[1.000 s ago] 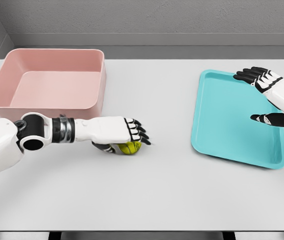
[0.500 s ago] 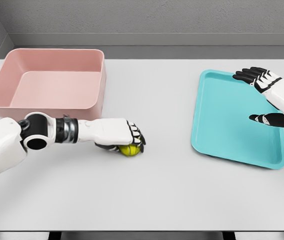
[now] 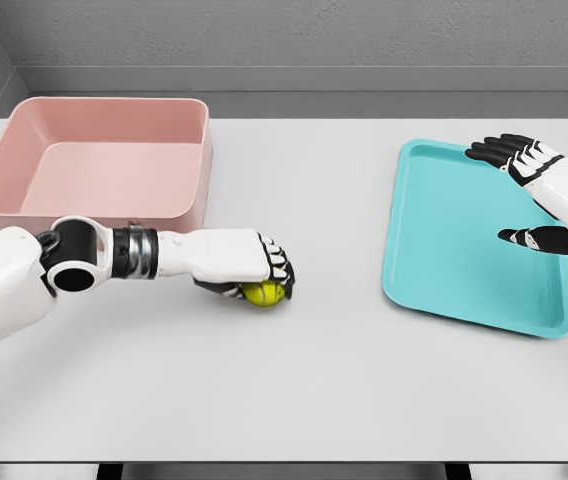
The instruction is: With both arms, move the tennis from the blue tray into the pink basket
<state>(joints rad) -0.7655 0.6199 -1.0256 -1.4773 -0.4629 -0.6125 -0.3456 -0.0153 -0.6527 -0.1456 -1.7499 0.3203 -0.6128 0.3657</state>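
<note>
My left hand (image 3: 249, 262) is clenched over the tennis ball (image 3: 264, 293), which rests on the table beneath my fingers. Step: grasp. Next, I judge, lift it back-left into the pink basket (image 3: 104, 130).

Bare table (image 3: 334, 230) between pink basket (image 3: 104, 160) and blue tray (image 3: 469, 240), basket's near wall beside left hand (image 3: 249, 268)
</note>
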